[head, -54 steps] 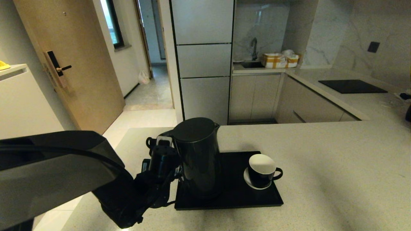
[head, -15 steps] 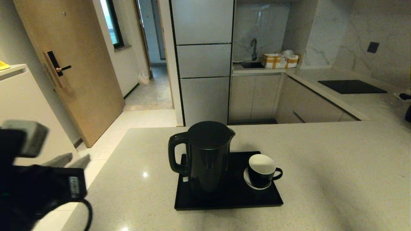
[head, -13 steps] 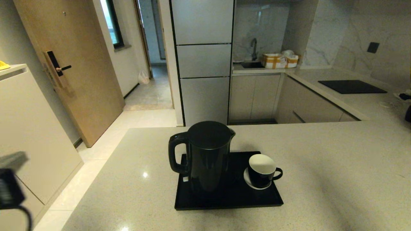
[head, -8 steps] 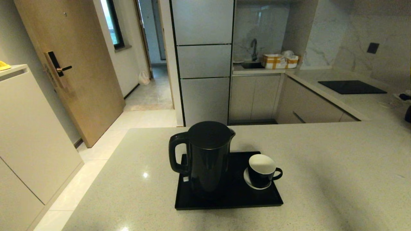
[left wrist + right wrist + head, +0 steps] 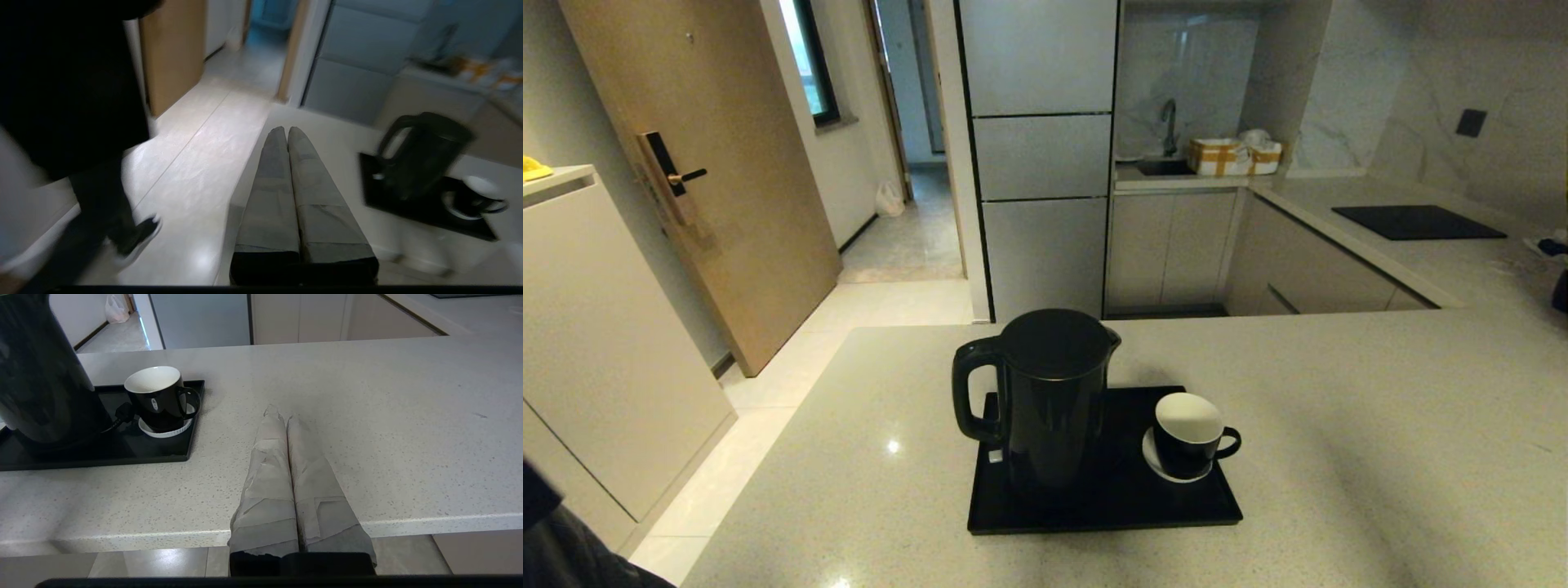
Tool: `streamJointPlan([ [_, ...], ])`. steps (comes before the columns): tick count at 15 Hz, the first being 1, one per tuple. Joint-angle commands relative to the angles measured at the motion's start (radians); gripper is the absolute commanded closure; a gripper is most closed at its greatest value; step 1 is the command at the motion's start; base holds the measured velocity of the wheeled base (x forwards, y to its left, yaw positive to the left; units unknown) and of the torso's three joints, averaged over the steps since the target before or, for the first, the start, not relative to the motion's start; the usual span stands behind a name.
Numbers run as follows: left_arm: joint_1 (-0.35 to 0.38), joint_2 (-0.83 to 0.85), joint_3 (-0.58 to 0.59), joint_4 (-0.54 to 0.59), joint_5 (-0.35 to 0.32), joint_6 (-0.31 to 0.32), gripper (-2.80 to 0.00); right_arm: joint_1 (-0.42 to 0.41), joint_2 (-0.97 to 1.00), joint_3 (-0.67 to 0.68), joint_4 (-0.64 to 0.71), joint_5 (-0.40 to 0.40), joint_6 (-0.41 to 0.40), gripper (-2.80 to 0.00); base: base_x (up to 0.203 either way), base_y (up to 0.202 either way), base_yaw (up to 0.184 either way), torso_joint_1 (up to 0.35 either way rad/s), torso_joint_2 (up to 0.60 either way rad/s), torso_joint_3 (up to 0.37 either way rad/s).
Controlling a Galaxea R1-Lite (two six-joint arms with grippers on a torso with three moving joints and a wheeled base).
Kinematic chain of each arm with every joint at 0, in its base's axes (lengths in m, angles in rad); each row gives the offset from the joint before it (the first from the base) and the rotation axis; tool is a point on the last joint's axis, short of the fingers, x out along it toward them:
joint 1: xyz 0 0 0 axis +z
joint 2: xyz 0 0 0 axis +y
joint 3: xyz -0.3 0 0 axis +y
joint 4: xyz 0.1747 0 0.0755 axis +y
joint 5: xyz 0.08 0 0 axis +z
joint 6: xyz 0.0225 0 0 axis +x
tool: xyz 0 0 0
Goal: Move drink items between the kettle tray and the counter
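- Head view: kettle (image 5: 1049, 400) stands upright on the left part of the kettle tray (image 5: 1107, 513), handle turned to the robot's left, presumably so the left arm can reach it. Cup (image 5: 1192, 437) sits on a saucer (image 5: 1152, 457) at the tray's right end, just beside the kettle but apart from it. Tray rests on the counter (image 5: 1380, 457). No gripper shows in this view; both items look already placed.
- Left wrist view: left gripper (image 5: 287, 132) has its fingers pressed together, holding nothing. It hangs off the counter's left edge, over the floor (image 5: 196, 163), well apart from the kettle (image 5: 421, 155).
- Right wrist view: right gripper (image 5: 281, 412) is likewise closed and empty, parked low at the counter's near edge, pointing across the bare top, near the cup (image 5: 157, 396).
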Motion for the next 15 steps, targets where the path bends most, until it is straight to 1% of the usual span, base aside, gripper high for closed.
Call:
streamJointPlan([
  [1, 0.02, -0.093, 0.061, 0.01, -0.04, 0.015, 0.0, 0.0, 0.0, 0.0, 0.0, 0.0, 0.0, 0.0, 0.0, 0.0, 0.0, 0.0, 0.0, 0.0],
  [2, 0.025, -0.131, 0.166, 0.01, -0.068, 0.014, 0.0, 0.0, 0.0, 0.0, 0.0, 0.0, 0.0, 0.0, 0.0, 0.0, 0.0, 0.0, 0.0, 0.0],
  [3, 0.029, -0.164, 0.329, 0.006, -0.096, 0.01, 0.0, 0.0, 0.0, 0.001, 0.0, 0.0, 0.0, 0.0, 0.0, 0.0, 0.0, 0.0, 0.0, 0.0],
  [4, 0.031, -0.186, 0.502, -0.034, -0.114, 0.008, 0.0, 0.0, 0.0, 0.0, 0.0, 0.0, 0.0, 0.0, 0.0, 0.0, 0.0, 0.0, 0.0, 0.0],
  [5, 0.034, -0.205, 0.683, -0.109, -0.128, 0.012, 0.0, 0.0, 0.0, 0.002, 0.0, 0.0, 0.0, 0.0, 0.0, 0.0, 0.0, 0.0, 0.0, 0.0],
  [6, 0.036, -0.221, 0.86, -0.218, -0.135, 0.021, 0.0, 0.0, 0.0, 0.002, 0.0, 0.0, 0.0, 0.0, 0.0, 0.0, 0.0, 0.0, 0.0, 0.0],
  [7, 0.038, -0.236, 0.993, -0.326, -0.14, 0.034, 0.0, 0.0, 0.0, 0.0, 0.0, 0.0, 0.0, 0.0, 0.0, 0.0, 0.0, 0.0, 0.0, 0.0],
  [9, 0.04, -0.253, 1.293, -0.683, -0.127, 0.101, 0.0, 0.0, 0.0, 0.0, 0.0, 0.0, 0.0, 0.0, 0.0, 0.0, 0.0, 0.0, 0.0, 0.0],
  [10, 0.041, -0.258, 1.428, -0.863, -0.12, 0.149, 0.0, 0.0, 0.0, 0.0, 0.0, 0.0, 0.0, 0.0, 0.0, 0.0, 0.0, 0.0, 0.0, 0.0],
  [11, 0.042, -0.263, 1.578, -1.079, -0.116, 0.203, 0.0, 0.0, 0.0, 0.0, 0.0, 0.0, 0.0, 0.0, 0.0, 0.0, 0.0, 0.0, 0.0, 0.0],
  [12, 0.042, -0.267, 1.706, -1.328, -0.13, 0.247, 0.0, 0.0, 0.0, 0.0, 0.0, 0.0, 0.0, 0.0, 0.0, 0.0, 0.0, 0.0, 0.0, 0.0],
  [13, 0.043, -0.269, 1.803, -1.521, -0.15, 0.268, 0.0, 0.0, 0.0, 0.0, 0.0, 0.0, 0.0, 0.0, 0.0, 0.0, 0.0, 0.0, 0.0, 0.0],
  [14, 0.043, -0.272, 1.863, -1.641, -0.179, 0.279, 0.0, 0.0, 0.0, 0.0, 0.0, 0.0, 0.0, 0.0, 0.0, 0.0, 0.0, 0.0, 0.0, 0.0],
  [15, 0.044, -0.274, 1.882, -1.68, -0.212, 0.281, 0.0, 0.0, 0.0, 0.0, 0.0, 0.0, 0.0, 0.0, 0.0, 0.0, 0.0, 0.0, 0.0, 0.0],
])
